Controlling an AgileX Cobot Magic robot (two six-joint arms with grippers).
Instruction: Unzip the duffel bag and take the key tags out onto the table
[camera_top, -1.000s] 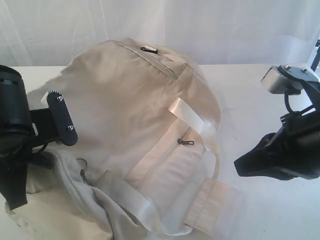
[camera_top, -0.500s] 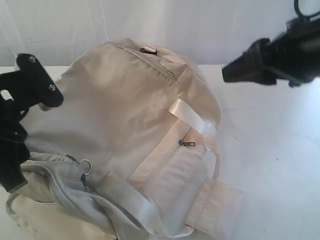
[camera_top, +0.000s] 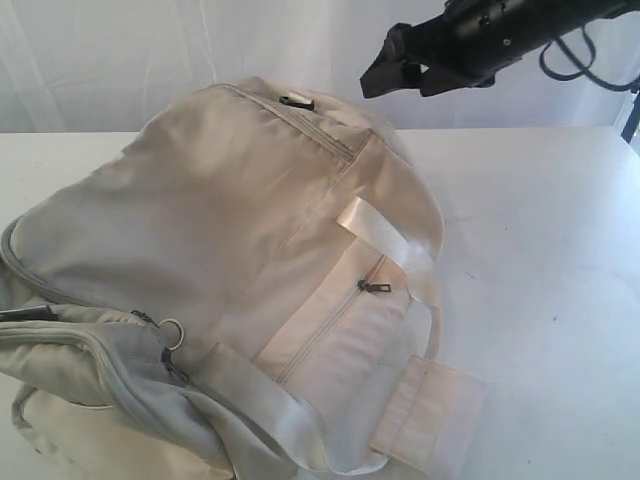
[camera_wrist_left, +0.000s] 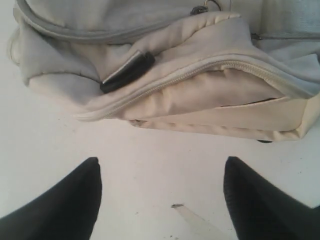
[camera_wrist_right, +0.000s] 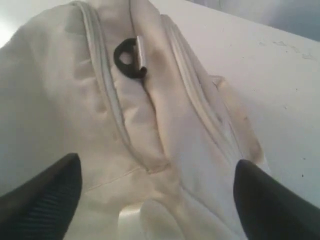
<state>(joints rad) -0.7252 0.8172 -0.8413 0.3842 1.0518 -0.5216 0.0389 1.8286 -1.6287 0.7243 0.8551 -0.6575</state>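
Note:
The cream-white duffel bag (camera_top: 230, 230) lies on the white table (camera_top: 540, 250), with its zippers closed where visible. A dark pull (camera_top: 375, 286) sits on the front pocket, beside a shiny white handle (camera_top: 375, 225). My right gripper (camera_top: 393, 85) hovers open above the bag's far end near the black D-ring (camera_top: 297, 99). The right wrist view shows the gripper (camera_wrist_right: 157, 162) over the bag (camera_wrist_right: 100, 125) and the D-ring (camera_wrist_right: 129, 59). My left gripper (camera_wrist_left: 161, 161) is open over bare table (camera_wrist_left: 150, 145), short of the bag's end (camera_wrist_left: 200, 90). It is out of the exterior view. The key tags are hidden.
A white curtain (camera_top: 150, 50) closes off the back. The bag's handle wrap pad (camera_top: 428, 412) lies flat on the table at the front. A metal ring (camera_top: 171, 332) hangs at the bag's near left end. A black tab (camera_wrist_left: 127, 73) shows on that end.
The left arm has pulled back off the bag and out of the exterior view. The right arm has risen and swung left, from beside the bag to above its far end.

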